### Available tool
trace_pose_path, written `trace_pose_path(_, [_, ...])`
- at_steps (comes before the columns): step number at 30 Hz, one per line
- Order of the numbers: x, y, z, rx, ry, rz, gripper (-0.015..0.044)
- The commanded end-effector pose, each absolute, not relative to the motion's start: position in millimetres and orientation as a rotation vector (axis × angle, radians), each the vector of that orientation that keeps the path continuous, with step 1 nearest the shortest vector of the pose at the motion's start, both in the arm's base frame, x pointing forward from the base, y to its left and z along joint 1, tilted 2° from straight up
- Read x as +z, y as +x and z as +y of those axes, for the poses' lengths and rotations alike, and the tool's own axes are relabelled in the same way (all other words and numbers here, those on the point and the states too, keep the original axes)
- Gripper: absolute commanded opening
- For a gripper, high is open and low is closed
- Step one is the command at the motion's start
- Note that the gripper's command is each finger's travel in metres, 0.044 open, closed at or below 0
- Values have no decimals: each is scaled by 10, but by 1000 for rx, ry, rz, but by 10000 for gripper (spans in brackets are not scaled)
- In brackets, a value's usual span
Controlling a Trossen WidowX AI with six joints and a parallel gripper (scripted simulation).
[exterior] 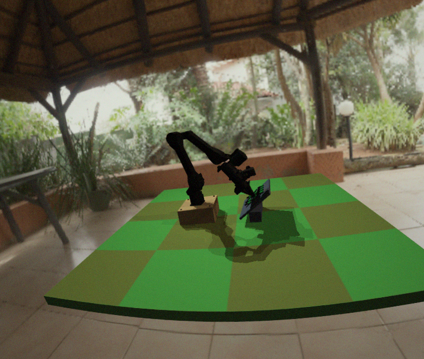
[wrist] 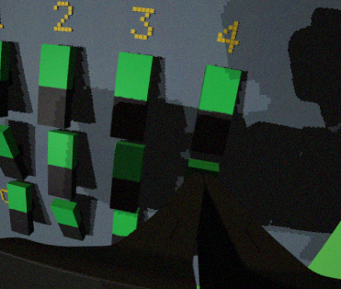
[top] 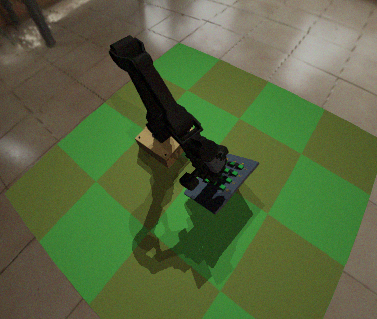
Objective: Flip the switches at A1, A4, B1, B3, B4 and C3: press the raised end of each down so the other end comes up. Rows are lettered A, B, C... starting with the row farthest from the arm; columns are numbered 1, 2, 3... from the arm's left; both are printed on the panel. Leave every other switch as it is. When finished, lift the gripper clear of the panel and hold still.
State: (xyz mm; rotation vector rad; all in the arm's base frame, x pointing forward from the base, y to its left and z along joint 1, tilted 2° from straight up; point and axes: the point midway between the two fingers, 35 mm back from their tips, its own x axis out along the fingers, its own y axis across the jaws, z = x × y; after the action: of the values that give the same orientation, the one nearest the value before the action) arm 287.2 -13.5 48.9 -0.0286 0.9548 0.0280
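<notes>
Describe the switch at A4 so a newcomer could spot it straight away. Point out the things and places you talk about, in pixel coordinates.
On the checkered mat (top: 302, 236) (exterior: 290, 270) stands a tilted blue-grey panel (top: 250, 168) (wrist: 185, 69) with rows of green-and-black switches. In its farthest row from the arm, find the switch under the yellow 4 (wrist: 229, 37). That switch (wrist: 217, 108) ends its row, directly above the one mostly hidden by the closed gripper (wrist: 199, 181).

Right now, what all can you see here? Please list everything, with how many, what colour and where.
Mat: one, green and olive checks, on the tiled floor
Panel: one, blue-grey, tilted, above the mat
Switches: twelve, green and black, on the panel
Bench: one, dark, beyond the mat
Lamp: one, white globe, in the garden
Wooden block: one, tan, under the arm
Arm: one, black, on the block
Gripper: one, black, shut, at B4
</notes>
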Motion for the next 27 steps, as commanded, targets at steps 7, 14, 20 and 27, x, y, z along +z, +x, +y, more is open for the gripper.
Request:
trace_pose_path(7, [477, 2883, -135, 27, -28, 953, 0])
trace_pose_path(14, [470, 2888, -135, 27, -28, 953, 0])
trace_pose_path(20, [463, 2893, -135, 27, -28, 953, 0])
trace_pose_path(27, [456, 2899, -135, 27, -28, 953, 0])
